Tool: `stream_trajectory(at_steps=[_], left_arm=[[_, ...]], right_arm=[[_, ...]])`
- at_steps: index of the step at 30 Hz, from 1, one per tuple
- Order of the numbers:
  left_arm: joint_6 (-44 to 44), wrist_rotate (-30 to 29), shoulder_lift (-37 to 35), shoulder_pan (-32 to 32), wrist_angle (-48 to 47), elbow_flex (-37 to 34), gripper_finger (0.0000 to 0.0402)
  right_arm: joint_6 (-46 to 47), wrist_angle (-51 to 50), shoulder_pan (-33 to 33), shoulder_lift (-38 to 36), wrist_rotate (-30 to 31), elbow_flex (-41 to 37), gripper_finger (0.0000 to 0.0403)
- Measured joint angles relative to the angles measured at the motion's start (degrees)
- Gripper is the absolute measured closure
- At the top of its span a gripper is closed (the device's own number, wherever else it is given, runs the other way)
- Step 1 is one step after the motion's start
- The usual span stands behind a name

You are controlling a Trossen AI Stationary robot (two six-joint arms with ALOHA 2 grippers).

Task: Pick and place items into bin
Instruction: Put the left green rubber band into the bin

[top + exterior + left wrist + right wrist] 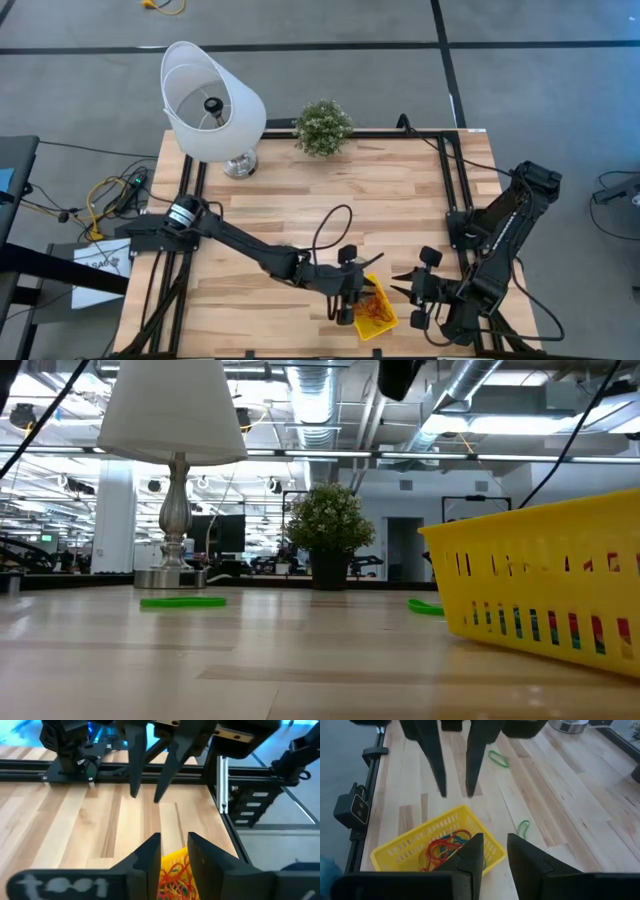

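Note:
The yellow bin (377,314) sits near the table's near edge, holding a tangle of red, orange, yellow and blue loops (445,847). In the low view the bin (545,575) fills the right side. Two green loops lie flat on the wood: one close by the bin (522,827) (425,607), one farther off (497,758) (183,601). My left gripper (352,298) (175,840) hangs over the bin's left edge, open by a narrow gap, with nothing between its fingers. My right gripper (405,293) (495,840) waits just right of the bin, also open by a narrow gap.
A white lampshade on a silver base (212,100) stands at the far left corner, with a small potted plant (322,127) beside it at the far edge. A black cable (330,225) arcs over the table's middle. Dark frame rails (455,180) border the right side.

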Motion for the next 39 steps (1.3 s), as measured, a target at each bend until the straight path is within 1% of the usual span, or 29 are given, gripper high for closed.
stream_trajectory(at_steps=[3, 6, 10, 12, 14, 16, 18, 19, 20, 22, 24, 27, 29, 31, 33, 34, 37, 39], left_arm=[[0.31, 0.49, -2.30, -0.02, -3.56, 0.00, 0.0308], [1.43, -0.85, -6.66, 0.30, -11.18, 0.00, 0.0307], [-1.61, -1.58, -14.55, 0.78, -27.19, 0.00, 0.0314], [-4.16, -2.73, -19.48, 0.71, -35.18, 0.00, 0.0318], [-6.55, -6.59, -24.30, 0.30, -43.17, 0.02, 0.0320], [-9.69, -13.84, -28.49, -0.90, -51.69, 0.02, 0.0321], [-14.10, -22.06, -32.07, -2.23, -58.69, 0.02, 0.0321], [-16.19, -24.92, -33.66, -2.97, -62.48, 0.02, 0.0321], [-18.03, -26.13, -35.10, -3.62, -66.09, 0.02, 0.0322], [-21.00, -26.25, -37.47, -4.76, -71.90, -0.57, 0.0322], [-23.42, -27.02, -39.85, -5.64, -75.76, -3.40, 0.0322], [-27.43, -28.07, -44.75, -5.74, -74.13, -11.22, 0.0322], [-29.24, -27.50, -47.94, -5.21, -69.47, -19.08, 0.0322], [-30.49, -25.83, -50.67, -5.03, -59.62, -28.37, 0.0322], [-30.15, -23.53, -52.99, -5.05, -46.96, -37.72, 0.0322], [-29.12, -22.47, -53.59, -5.07, -38.95, -42.03, 0.0322], [-27.89, -18.67, -53.11, -4.48, -19.59, -53.13, 0.0322], [-28.77, -15.55, -51.66, -3.67, -9.77, -58.32, 0.0322]], right_arm=[[0.03, 0.00, 0.00, 0.01, 0.00, 0.00, 0.0321], [1.04, 0.01, 0.02, 0.00, 0.00, 0.00, 0.0321], [2.34, -0.05, 0.02, 0.01, 0.58, 0.00, 0.0321], [0.99, -0.34, 0.02, 0.01, 2.64, 0.00, 0.0321], [-0.15, -1.13, 0.10, 0.01, 6.52, 0.00, 0.0321], [-1.62, -1.20, 0.15, -0.13, 8.74, 0.00, 0.0321], [-5.14, -2.02, 0.17, -0.86, 8.95, 0.00, 0.0321], [-6.63, -2.55, 0.14, -1.54, 9.23, 0.00, 0.0321], [-7.60, -3.16, -0.15, -2.41, 9.59, 0.00, 0.0321], [-8.44, -5.35, -1.18, -4.56, 9.53, 0.00, 0.0321], [-8.48, -8.44, -2.51, -7.15, 8.85, 0.00, 0.0321], [-9.34, -11.58, -4.72, -11.73, 8.35, 0.00, 0.0321], [-10.50, -10.60, -7.10, -14.35, 5.64, -0.06, 0.0321], [-12.62, -5.25, -10.00, -16.02, 1.92, -2.13, 0.0321], [-15.57, 2.11, -12.96, -16.42, -2.26, -6.33, 0.0321], [-17.23, 5.91, -14.27, -16.18, -4.58, -8.76, 0.0321], [-20.20, 16.78, -18.11, -14.79, -10.97, -15.89, 0.0321], [-20.50, 22.35, -20.32, -13.77, -14.17, -19.46, 0.0321]])
